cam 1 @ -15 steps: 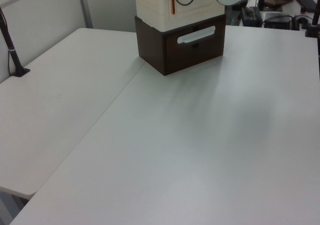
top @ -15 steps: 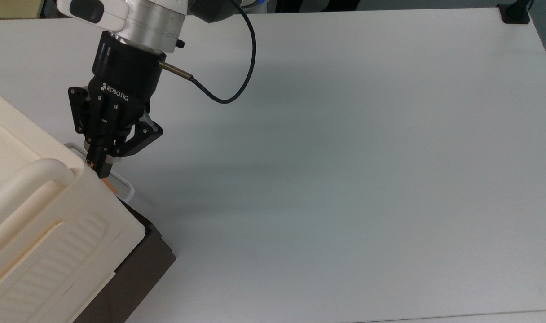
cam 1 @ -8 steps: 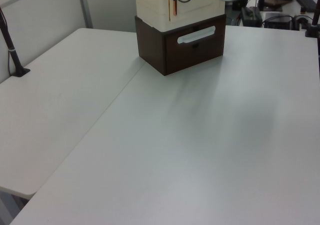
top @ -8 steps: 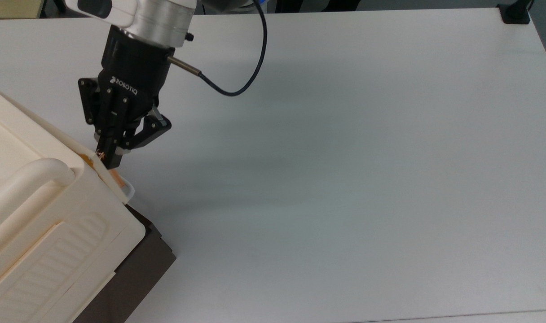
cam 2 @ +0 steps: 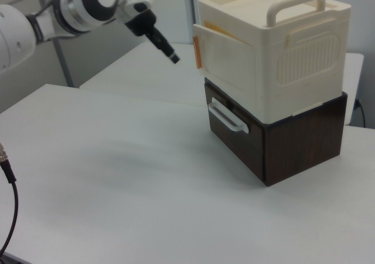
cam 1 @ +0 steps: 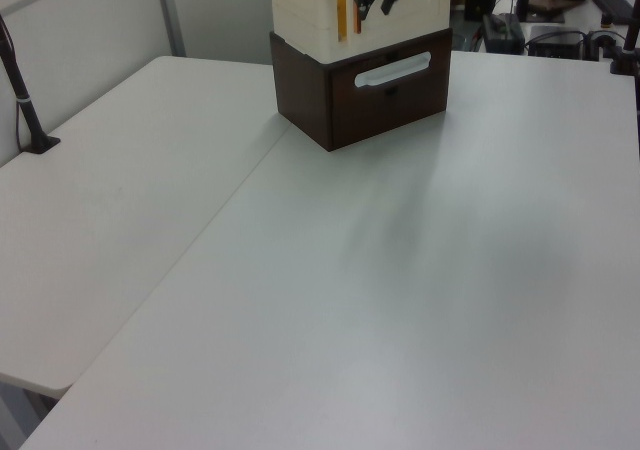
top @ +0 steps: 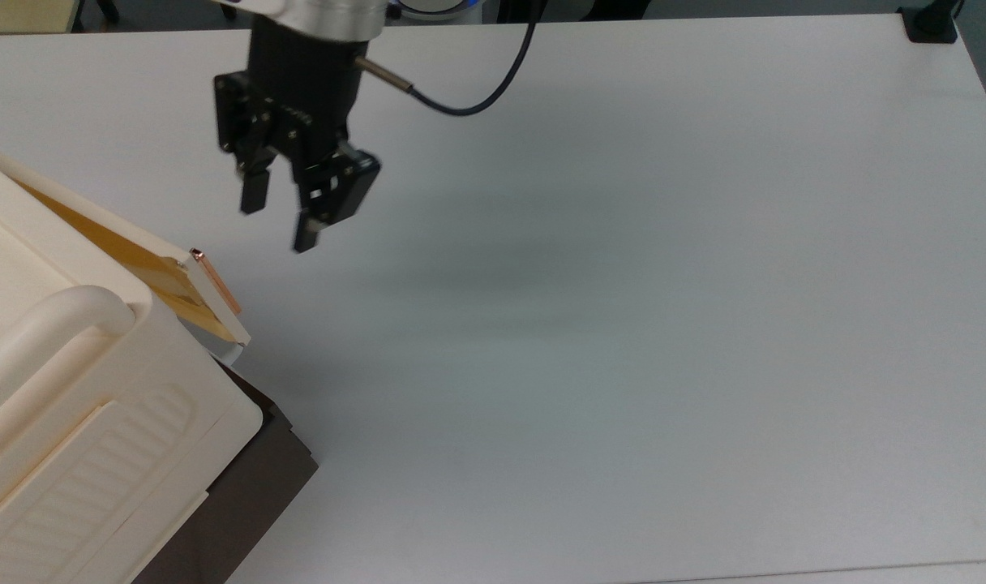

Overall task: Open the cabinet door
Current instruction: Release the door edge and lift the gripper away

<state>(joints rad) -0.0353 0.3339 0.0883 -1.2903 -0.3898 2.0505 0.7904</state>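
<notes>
Cabinet door (top: 209,296) stands ajar at the cabinet (cam 2: 275,47) front, top view's left: thin, light, stiff plastic, best caught by its copper-edged free side. Gripper (top: 280,217) hovers nearby, fingers apart, empty.

The cabinet (cam 2: 275,53) is coloured cream with a ribbed side and dark brown base, the door (top: 148,268) amber inside with a copper edge strip, the claw (top: 278,219) black, the bench (top: 623,324) white.
</notes>
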